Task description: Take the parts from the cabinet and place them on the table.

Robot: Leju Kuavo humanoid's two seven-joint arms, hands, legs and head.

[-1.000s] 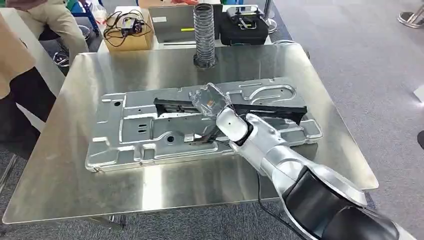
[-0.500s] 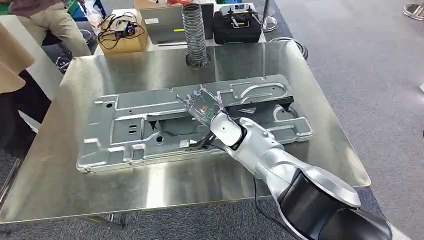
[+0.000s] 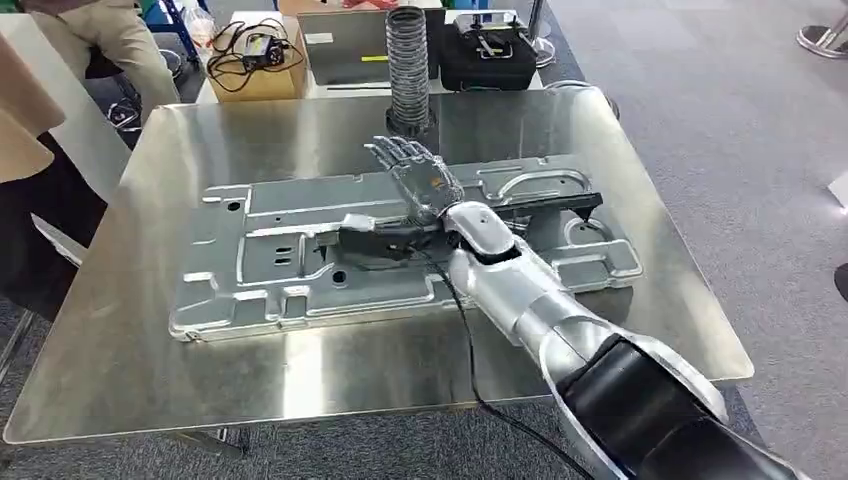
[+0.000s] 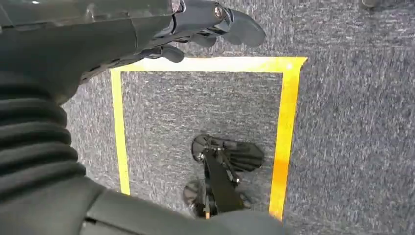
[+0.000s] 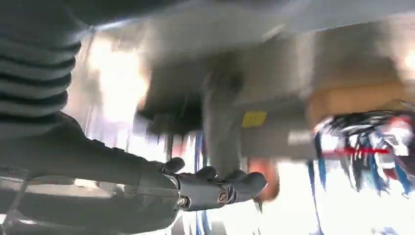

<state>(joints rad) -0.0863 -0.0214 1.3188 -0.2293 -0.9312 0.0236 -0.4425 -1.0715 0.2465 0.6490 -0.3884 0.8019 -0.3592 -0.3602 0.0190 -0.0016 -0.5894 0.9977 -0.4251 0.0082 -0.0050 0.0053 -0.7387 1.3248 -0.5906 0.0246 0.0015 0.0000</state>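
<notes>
A large stamped silver metal panel (image 3: 270,270) lies flat on the steel table (image 3: 300,380). A long black bar (image 3: 545,208) rests across the panel, and its middle is partly hidden by my arm. My right hand (image 3: 415,180) hovers over the middle of the panel just above the bar, with its fingers stretched out toward the far side and nothing in them. The right wrist view is blurred, but my right hand (image 5: 205,188) shows there with nothing in it. My left hand (image 4: 195,24) hangs over the carpet and holds nothing.
A grey corrugated hose (image 3: 408,60) stands at the table's far edge. Behind it are a black case (image 3: 485,50) and a cardboard box (image 3: 255,65) with cables. A person (image 3: 90,40) sits at the far left. Below my left hand are yellow floor tape (image 4: 288,122) and a black caster (image 4: 220,171).
My right hand has lifted off the black bar and reached further across the panel, with its fingers now straightened. The bar lies on the panel, slightly turned. The camera has shifted a little.
</notes>
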